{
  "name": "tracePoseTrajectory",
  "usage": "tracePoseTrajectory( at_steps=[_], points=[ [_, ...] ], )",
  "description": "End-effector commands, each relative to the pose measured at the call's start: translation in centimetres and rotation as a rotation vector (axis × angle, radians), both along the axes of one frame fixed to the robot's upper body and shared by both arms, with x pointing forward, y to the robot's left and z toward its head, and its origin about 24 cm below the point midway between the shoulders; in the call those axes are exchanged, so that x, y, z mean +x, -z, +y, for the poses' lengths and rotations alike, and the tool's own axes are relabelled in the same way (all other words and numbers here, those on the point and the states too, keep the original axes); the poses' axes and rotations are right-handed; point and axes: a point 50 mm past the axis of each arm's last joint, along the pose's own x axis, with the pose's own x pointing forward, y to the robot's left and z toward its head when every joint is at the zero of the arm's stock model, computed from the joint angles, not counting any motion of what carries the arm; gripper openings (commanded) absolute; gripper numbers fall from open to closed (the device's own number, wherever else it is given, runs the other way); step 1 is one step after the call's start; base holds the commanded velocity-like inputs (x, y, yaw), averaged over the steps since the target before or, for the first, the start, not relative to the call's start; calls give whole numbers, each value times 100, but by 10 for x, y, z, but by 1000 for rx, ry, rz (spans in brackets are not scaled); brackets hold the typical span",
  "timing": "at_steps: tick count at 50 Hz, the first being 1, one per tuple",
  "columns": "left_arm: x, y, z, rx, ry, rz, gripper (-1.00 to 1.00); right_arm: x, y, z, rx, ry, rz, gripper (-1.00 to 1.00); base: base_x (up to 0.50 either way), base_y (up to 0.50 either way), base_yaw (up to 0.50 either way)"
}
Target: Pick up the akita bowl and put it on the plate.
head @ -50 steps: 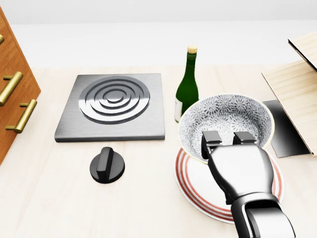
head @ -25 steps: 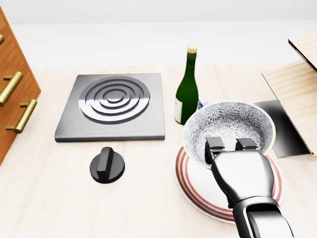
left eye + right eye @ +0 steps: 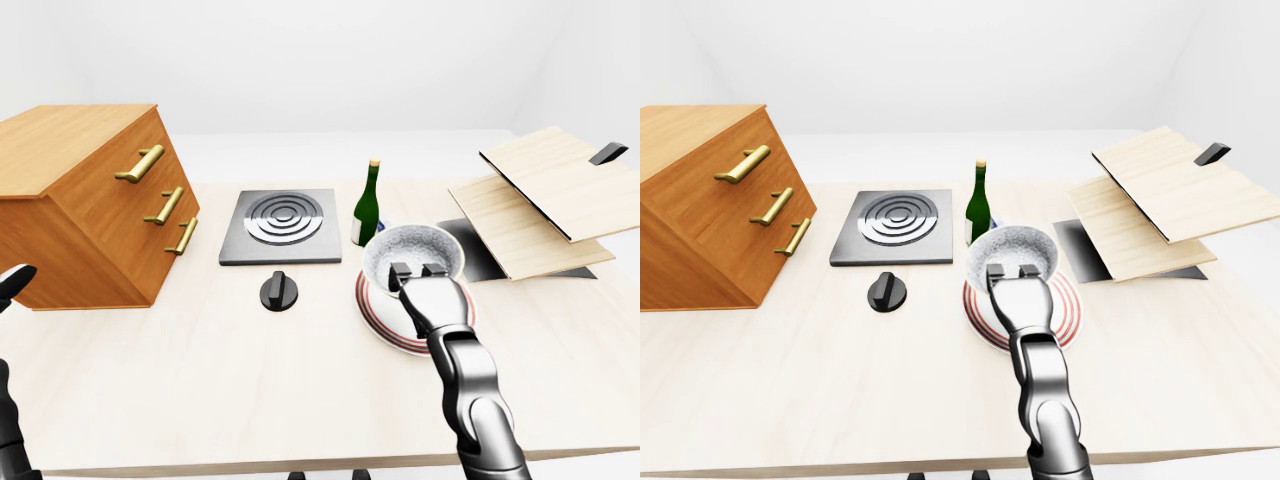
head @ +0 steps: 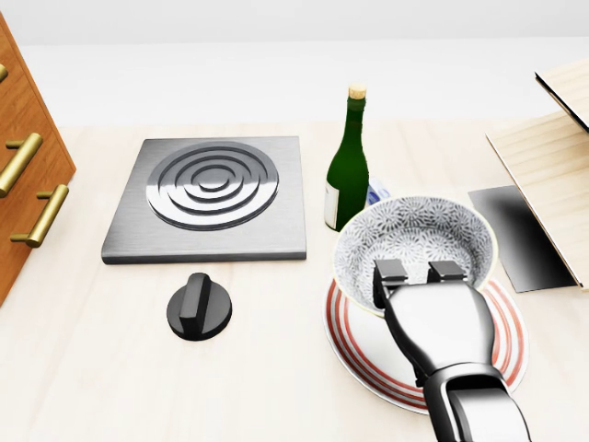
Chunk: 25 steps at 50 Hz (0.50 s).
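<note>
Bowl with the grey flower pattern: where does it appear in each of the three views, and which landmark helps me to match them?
Left-eye view: bowl, right of centre, mid height.
Head view: bowl, right of centre, slightly below the middle.
Right-eye view: bowl, just right of centre, mid height.
Shared landmark: the green bottle, just above and left of the bowl in every view.

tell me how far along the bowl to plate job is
Done: the akita bowl is picked up and is over the plate. In hand: the right robot hand grips the bowl's near rim, holding it above the plate's upper-left part in the head view. Whether bowl and plate touch is unclear. Left: settle the bowl on the plate and release.
</note>
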Motion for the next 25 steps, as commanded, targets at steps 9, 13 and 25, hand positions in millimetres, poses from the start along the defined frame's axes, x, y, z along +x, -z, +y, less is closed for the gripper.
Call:
tracePoseTrajectory(
  at_steps=[9,13,25],
  points=[
    [-1,-1,0,1,-1,-3,100,4,5,0,-5,-5,-24,-100,0,0,0],
    [0,1,0,-3,0,2,100,4,3,-1,-2,-4,-32,-100,0,0,0],
    [1,3,0,-8,1,11,100,9,6,-12,0,24,-37,-100,0,0,0]
  ],
)
